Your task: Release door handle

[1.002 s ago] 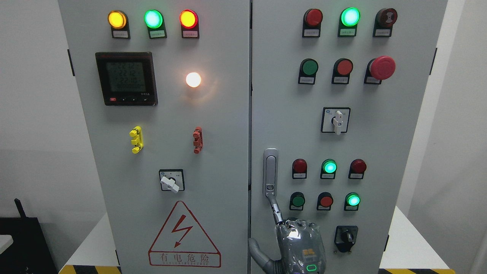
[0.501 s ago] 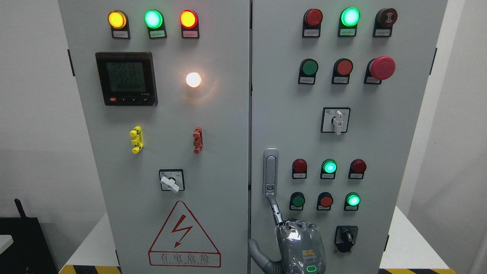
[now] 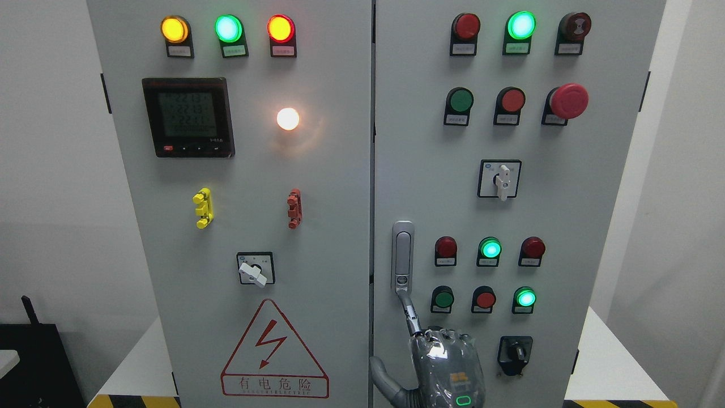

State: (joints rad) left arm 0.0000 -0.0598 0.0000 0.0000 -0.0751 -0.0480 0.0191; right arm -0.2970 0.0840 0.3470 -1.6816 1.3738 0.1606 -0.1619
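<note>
The door handle is seen low on the left edge of the right cabinet door, upright and lying flat in its silver housing, just beside the seam between the two doors. One hand is raised at the bottom edge, right of the middle, so it is taken as the right hand. Its index finger is stretched up and its tip is set against the bottom end of the handle; the thumb is swung out to the left, and nothing is held. The other fingers are hidden behind the back of the hand, so their pose cannot be told.

The contact appears limited to one fingertip, which suits a push: no wrap around the lever is seen. The release is judged not yet done, with the handle still to pop out. The green button is placed just beside that finger, so a straight push on the handle's bottom end is called for. The left hand is not shown.
</note>
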